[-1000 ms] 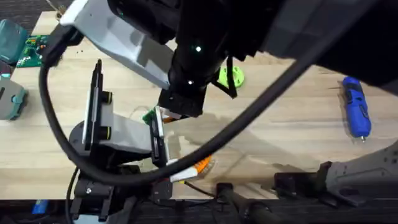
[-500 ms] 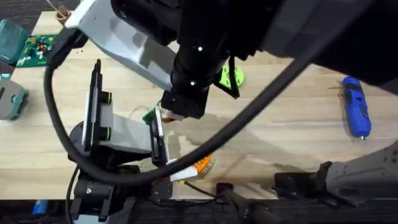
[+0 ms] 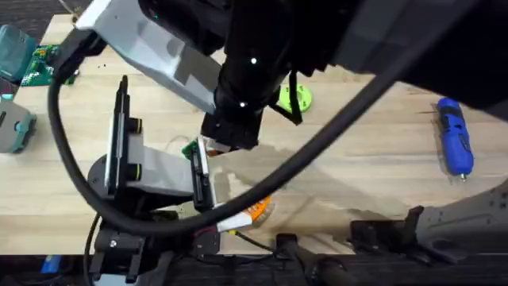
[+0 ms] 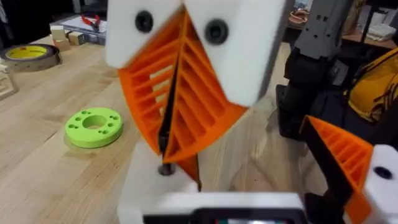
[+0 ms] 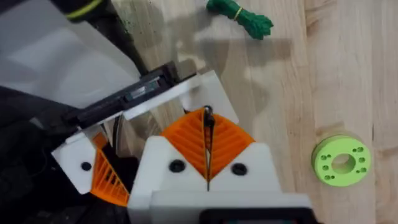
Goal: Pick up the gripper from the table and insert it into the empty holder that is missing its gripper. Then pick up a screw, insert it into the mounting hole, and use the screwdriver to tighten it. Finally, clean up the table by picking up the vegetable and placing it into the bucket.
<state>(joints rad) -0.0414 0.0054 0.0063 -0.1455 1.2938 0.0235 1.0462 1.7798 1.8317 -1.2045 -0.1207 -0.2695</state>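
The right gripper (image 5: 207, 134) has its orange pads pressed together on a thin dark screw (image 5: 208, 117), held point-first just above the holder (image 5: 177, 93), apparently to line it up with the mounting hole. The left gripper (image 4: 249, 177) is spread wide with nothing in it, likely to present the holder steadily. The vegetable (image 5: 239, 15) lies on the wood beyond the holder, and the screwdriver (image 3: 454, 143) lies well apart from it.

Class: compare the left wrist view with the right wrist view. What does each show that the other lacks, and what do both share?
Left wrist, not right wrist: a yellow tape roll. Right wrist, not left wrist: the vegetable lying on the wood. Both: the lime green ring disc and the right tool, its orange pads pressed together.
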